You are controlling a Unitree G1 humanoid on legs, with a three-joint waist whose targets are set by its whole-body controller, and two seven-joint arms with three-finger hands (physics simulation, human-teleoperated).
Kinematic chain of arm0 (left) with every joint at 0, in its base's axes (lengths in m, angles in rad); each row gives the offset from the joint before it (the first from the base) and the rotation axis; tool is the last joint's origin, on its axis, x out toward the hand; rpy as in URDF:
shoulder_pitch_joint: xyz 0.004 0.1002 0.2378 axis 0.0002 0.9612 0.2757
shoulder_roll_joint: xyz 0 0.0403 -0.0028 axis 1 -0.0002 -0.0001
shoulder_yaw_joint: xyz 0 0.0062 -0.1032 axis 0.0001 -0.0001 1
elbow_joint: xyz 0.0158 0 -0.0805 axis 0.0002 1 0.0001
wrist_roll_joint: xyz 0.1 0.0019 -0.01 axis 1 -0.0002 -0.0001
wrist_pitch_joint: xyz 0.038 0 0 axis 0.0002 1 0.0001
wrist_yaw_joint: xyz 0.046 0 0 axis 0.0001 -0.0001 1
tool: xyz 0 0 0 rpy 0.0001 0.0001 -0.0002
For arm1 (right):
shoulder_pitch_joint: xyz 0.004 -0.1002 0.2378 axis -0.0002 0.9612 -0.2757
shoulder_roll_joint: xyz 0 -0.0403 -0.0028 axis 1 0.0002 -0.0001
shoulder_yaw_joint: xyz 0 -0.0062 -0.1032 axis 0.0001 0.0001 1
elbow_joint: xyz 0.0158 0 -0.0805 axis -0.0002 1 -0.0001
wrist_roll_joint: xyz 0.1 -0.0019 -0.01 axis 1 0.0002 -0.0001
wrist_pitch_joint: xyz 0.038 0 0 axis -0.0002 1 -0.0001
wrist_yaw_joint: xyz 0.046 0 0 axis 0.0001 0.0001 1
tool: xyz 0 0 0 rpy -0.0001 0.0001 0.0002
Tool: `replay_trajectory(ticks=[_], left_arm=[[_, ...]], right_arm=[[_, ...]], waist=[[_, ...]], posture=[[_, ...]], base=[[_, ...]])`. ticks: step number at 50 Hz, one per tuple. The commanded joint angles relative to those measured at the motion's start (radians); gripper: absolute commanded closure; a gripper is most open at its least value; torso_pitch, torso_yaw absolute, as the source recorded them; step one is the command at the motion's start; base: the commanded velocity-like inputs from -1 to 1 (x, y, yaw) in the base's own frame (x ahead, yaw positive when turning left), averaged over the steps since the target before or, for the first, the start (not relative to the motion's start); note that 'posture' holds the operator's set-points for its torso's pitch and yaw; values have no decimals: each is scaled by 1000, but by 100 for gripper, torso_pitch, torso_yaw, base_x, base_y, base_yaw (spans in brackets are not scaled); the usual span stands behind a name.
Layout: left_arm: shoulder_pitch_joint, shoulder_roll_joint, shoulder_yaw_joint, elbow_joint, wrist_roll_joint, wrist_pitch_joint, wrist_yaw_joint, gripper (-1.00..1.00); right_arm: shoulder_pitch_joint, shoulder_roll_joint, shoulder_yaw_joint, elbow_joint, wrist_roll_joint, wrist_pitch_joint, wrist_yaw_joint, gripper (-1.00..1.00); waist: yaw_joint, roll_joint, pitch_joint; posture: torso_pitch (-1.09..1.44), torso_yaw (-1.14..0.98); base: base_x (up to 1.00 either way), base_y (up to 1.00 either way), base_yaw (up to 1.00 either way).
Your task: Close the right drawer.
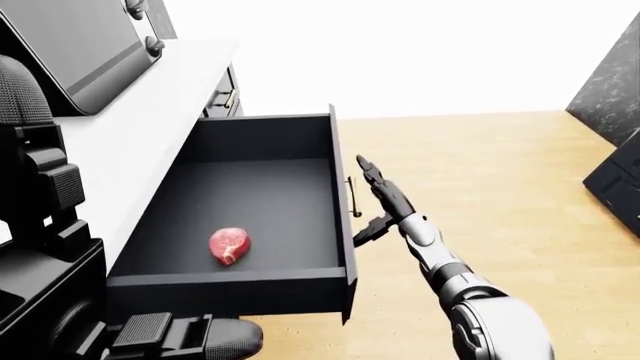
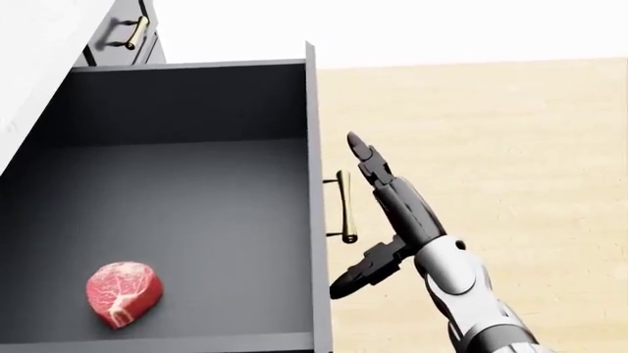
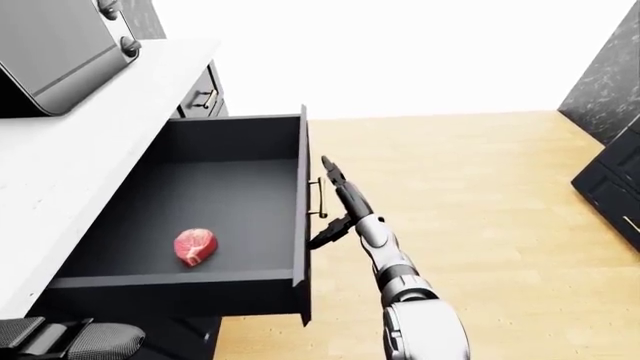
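Observation:
The right drawer (image 1: 255,191), dark grey, stands pulled far out from under the white counter (image 1: 130,127). Its front panel (image 2: 316,191) carries a brass handle (image 2: 342,207). A raw red steak (image 2: 123,292) lies on the drawer floor near the lower left. My right hand (image 2: 361,220) is open, fingers straight and pointing up the view, thumb spread, just right of the handle and the panel; I cannot tell if it touches them. My left hand (image 1: 175,334) shows as dark shapes at the left-eye view's bottom left, below the drawer; its fingers are unclear.
A grey appliance (image 1: 80,45) sits on the counter at the top left. Another closed drawer with a brass handle (image 2: 132,33) lies beyond the open one. Wooden floor (image 1: 500,165) spreads to the right. Dark cabinets (image 1: 615,184) stand at the right edge.

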Motion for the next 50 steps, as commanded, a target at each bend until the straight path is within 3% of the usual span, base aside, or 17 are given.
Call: replay_trajectory(ticks=[1,13,26,50], left_arm=[[-6,7,13,-23,1,-15,3,-100],[-4,2,15,-23,0,-17,-4,-100],[-6,37,26,-23,-17,-15,26,-100],[0,25,25,-23,-14,-21,14,-100]], right_arm=[[-42,19,-1,-48,34,-66,43,-100],[-35,30,8,-49,39,-75,81,-100],[-25,51,24,-50,18,-84,85,-100],[-36,75,40,-58,22,-95,111,-100]], waist=[[6,2,-24],[5,3,-25],[5,6,-24],[6,7,-19]], posture=[[0,0],[0,0],[0,0],[0,0]], base=[[0,0,0],[0,0,0],[0,0,0],[0,0,0]])
